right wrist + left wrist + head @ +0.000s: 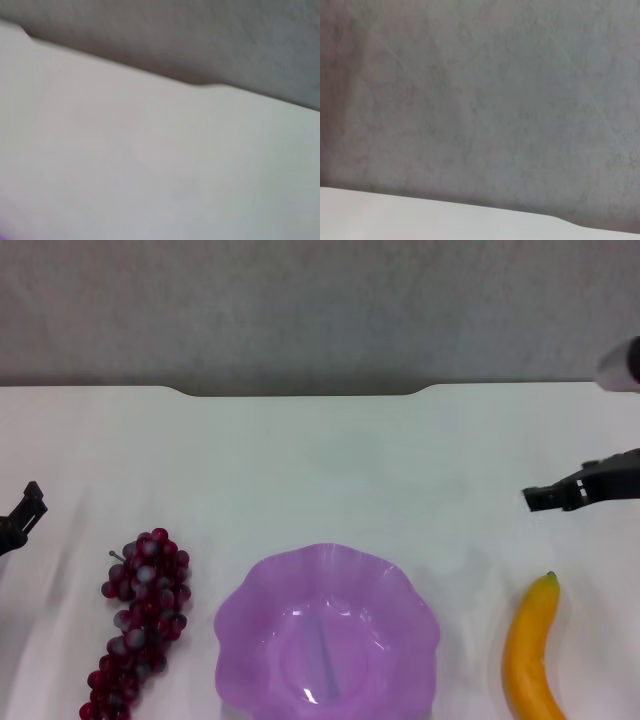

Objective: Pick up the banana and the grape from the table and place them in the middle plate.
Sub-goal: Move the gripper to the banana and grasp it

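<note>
The purple scalloped middle plate (262, 580) sits at the near centre of the white table (320, 460) and holds nothing. The grape (140, 625), a dark red bunch, lies just left of the plate. To the plate's right lies the yellow banana (533, 650), its green tip pointing away from me. My right gripper (537, 498) hovers above the table just beyond the banana's tip. At the far left edge, my left gripper (30, 505) stays up and left of the grape. Neither gripper touches anything. Both wrist views show only table and wall.
The table's far edge (300, 392) has a shallow notch, also seen in the right wrist view as the notch (200, 84). A grey wall (480, 100) stands behind the table. Bare tabletop lies between the fruit and the far edge.
</note>
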`<state>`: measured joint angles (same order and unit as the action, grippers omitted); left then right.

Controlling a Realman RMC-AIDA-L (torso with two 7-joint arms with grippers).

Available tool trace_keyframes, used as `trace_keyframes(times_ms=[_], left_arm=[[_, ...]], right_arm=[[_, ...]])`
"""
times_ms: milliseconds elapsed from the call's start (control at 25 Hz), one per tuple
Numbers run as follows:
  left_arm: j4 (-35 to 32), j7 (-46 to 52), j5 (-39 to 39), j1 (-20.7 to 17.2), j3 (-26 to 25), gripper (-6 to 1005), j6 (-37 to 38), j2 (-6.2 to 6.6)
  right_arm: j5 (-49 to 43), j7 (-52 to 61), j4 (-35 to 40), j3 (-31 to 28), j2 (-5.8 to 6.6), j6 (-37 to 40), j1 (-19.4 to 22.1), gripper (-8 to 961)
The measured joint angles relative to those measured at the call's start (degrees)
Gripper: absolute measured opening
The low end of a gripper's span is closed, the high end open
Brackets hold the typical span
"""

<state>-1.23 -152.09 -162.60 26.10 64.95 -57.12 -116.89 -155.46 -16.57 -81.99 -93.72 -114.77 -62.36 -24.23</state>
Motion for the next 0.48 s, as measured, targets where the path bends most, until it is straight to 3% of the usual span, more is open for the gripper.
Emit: trace_keyframes(times_ms=[120,320,480], left_arm=[[0.00,0.09,0.00,0.25,0.01,875,-0.02,0.00],[0.00,0.14,-0.02,0.61,0.00,875,-0.22,0.00],[-0.08,0.14,-0.07,1.07,0.00,875,-0.38,0.03]], right_arm=[[-3.03,1.78,0.85,0.62,-0.08,-4.06,-3.89,892],[0.23,2.03,6.44,3.99,-0.15,-4.22,-9.14,892],[1.38,2.16,9.38,6.24,-0.21,-3.56,-10.46,892]])
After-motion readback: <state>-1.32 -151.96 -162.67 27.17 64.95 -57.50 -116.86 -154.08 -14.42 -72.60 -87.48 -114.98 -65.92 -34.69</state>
